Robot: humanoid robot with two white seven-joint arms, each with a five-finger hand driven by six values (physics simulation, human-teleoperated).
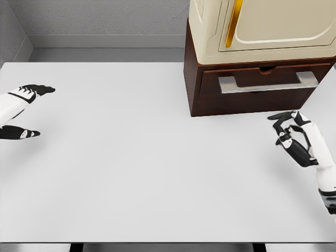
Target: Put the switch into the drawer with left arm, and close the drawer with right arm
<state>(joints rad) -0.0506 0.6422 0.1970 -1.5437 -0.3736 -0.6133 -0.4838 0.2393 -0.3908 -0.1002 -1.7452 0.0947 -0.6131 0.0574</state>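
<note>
At the far left edge of the white counter, the left hand hovers with black fingers spread, holding nothing, and a broad bare stretch lies to its right. Just beyond the right hand, whose fingers curl loosely around nothing, sits the dark brown wooden drawer with its silver bar handle, under a cream appliance. No switch is visible.

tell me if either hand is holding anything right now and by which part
Nothing is held. The left hand is open at the table's left edge, and the right hand has loosely curled, empty fingers just in front of the drawer.
</note>
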